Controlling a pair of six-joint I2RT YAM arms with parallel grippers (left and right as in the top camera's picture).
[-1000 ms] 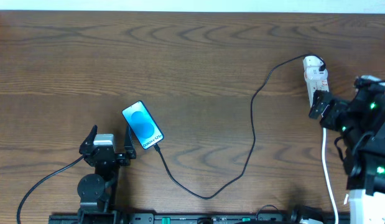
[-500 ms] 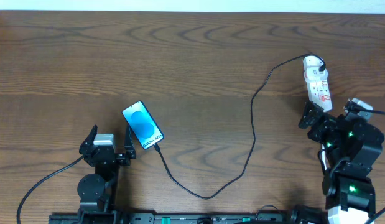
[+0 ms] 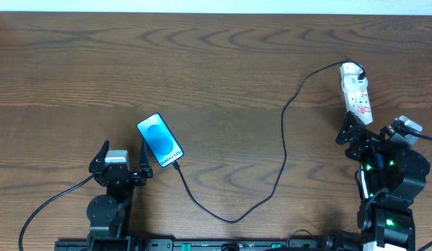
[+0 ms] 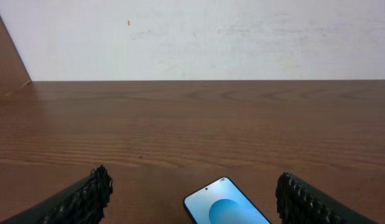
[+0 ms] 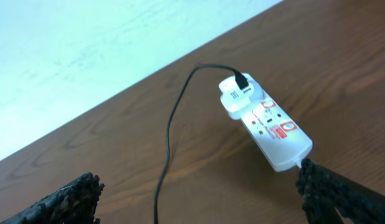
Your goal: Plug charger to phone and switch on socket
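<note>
At the table's near edge, just nearer than the phone [image 3: 160, 140] and a little to its left, the left gripper [image 3: 125, 148] is held raised with its two black fingers spread wide and nothing between them. From the left wrist camera that released left gripper [image 4: 193, 176] frames the phone [image 4: 226, 205], which lies flat on the wooden table [image 3: 202, 63], its blue screen up, touching neither finger. Far to the right of the phone, at about the same nearness, the right gripper [image 3: 373, 129] also stands fully released, grasping nothing; in its own camera the right gripper [image 5: 198, 186] shows two dark ribbed fingertips [image 5: 74, 196] at the bottom corners with the charger's cable running over the wood between them.

The phone lies at a slant, its far end turned leftward. The charger [image 3: 284, 139], a thin black cable, meets the phone's near short edge, dips toward the near side of the table to the phone's right, then climbs away in a long curve. Whether its tip is fully seated cannot be told from above.

Farthest from the phone, beyond the right gripper and well to the phone's right, the socket [image 3: 357, 94] rests flat on the wood. The right wrist view shows the socket [image 5: 270, 124] as a white strip with red marks, the charger [image 5: 169, 137] ending at a white adapter [image 5: 236, 94] on its far end. Behind the phone a pale wall [image 4: 211, 37] rises
</note>
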